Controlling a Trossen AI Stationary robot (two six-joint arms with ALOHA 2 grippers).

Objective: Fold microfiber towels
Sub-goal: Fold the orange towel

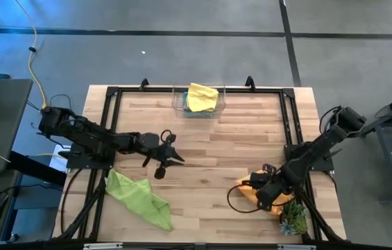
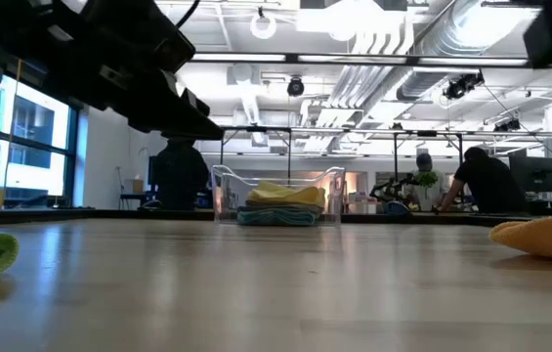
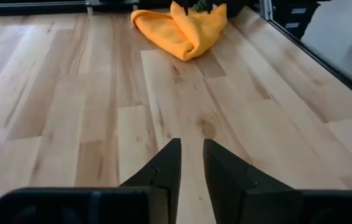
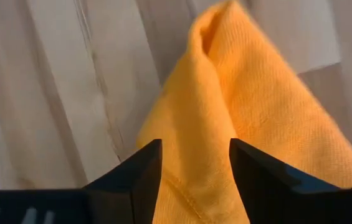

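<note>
Wooden table [image 1: 209, 149] bears a clear bin [image 1: 197, 104]; people work beyond.

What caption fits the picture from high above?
Right gripper over crumpled orange cloth, left gripper above bare wood beside lime green cloth; yellow cloth in clear bin.

Matt, finely looped cloth of the orange towel [image 4: 269, 118] lies on smooth pale wood table [image 4: 57, 81].
</note>
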